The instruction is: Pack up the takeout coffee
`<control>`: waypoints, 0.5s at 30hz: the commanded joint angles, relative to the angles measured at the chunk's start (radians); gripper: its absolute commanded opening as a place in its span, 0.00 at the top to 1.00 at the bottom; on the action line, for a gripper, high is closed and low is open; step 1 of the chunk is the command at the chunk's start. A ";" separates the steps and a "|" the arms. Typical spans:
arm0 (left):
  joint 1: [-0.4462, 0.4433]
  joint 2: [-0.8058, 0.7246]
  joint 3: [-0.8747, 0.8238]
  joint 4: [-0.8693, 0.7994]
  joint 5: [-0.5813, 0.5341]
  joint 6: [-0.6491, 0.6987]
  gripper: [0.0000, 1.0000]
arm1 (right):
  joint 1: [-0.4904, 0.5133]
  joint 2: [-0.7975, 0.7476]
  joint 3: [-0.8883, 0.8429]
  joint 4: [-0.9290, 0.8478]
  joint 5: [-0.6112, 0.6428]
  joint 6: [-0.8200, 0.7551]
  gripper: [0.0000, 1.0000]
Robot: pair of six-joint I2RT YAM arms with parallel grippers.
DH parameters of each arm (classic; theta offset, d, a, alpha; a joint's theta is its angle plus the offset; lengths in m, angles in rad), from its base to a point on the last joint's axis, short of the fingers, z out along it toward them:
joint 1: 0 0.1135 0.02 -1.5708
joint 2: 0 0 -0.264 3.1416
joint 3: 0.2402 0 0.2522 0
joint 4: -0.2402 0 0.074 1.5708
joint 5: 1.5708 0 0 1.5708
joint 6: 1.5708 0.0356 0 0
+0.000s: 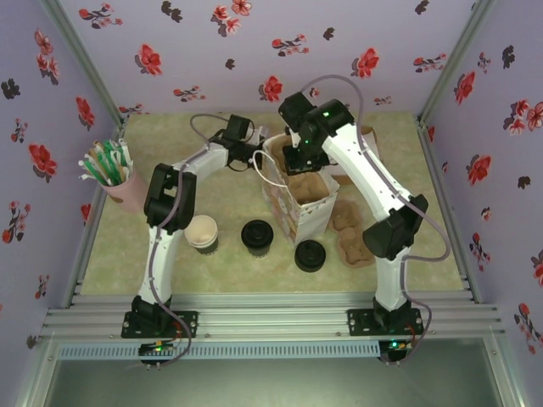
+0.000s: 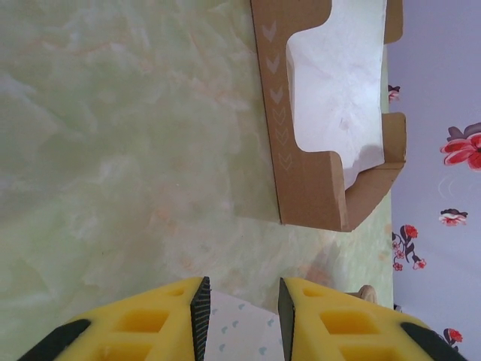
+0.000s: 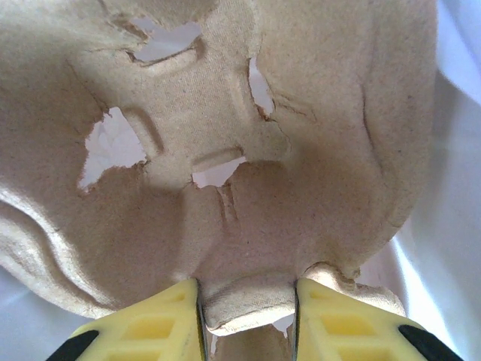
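- Left gripper [image 2: 242, 301]: part open beside the white paper bag [image 1: 293, 216]; in the left wrist view a strip of white paper printed with small hearts sits between the yellow fingers [image 2: 197, 308]
- Right gripper [image 3: 246, 289]: clenched on the edge tab of a moulded pulp cup carrier [image 3: 225, 150]; in the top view this carrier lies inside the bag's open mouth, with the gripper lowered over it
- Bag: upright at mid-table, the left arm at its rear left side, the right arm reaching in from the right
- Takeout coffee [image 1: 257, 236]: upright on the table [image 2: 113, 150] in front of the bag, outside it and apart from both grippers, between the cup stack [image 1: 202, 231] on its left and a second black-topped round item [image 1: 310, 254] on its right; from above the two black tops look alike
- Spare pulp carriers [image 1: 350, 237]: flat on the table just right of the bag
- Pink cup of straws [image 1: 114, 182]: near the left wall
- Brown cardboard box [image 2: 301, 188]: open, lined in white, at the far edge by the flowered wall
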 commanded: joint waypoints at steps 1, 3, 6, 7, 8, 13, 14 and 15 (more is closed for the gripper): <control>0.009 -0.051 -0.013 0.026 0.023 -0.013 0.68 | 0.010 0.032 0.031 -0.046 0.035 0.001 0.69; 0.010 -0.051 -0.014 0.027 0.024 -0.013 0.68 | 0.012 0.045 0.032 -0.052 0.040 -0.002 0.69; 0.011 -0.054 -0.019 0.029 0.024 -0.012 0.68 | 0.013 0.060 0.032 -0.056 0.045 -0.002 0.69; 0.012 -0.055 -0.019 0.029 0.024 -0.012 0.68 | 0.013 0.066 0.032 -0.058 0.046 -0.003 0.69; 0.013 -0.055 -0.022 0.030 0.024 -0.011 0.68 | 0.013 0.072 0.033 -0.058 0.046 -0.004 0.69; 0.019 -0.062 -0.032 0.036 0.025 -0.014 0.68 | 0.016 0.095 0.031 -0.056 0.047 -0.004 0.69; 0.021 -0.063 -0.035 0.038 0.025 -0.013 0.68 | 0.016 0.100 0.031 -0.055 0.048 -0.006 0.69; 0.023 -0.065 -0.038 0.039 0.026 -0.014 0.68 | 0.018 0.106 0.028 -0.051 0.049 -0.006 0.69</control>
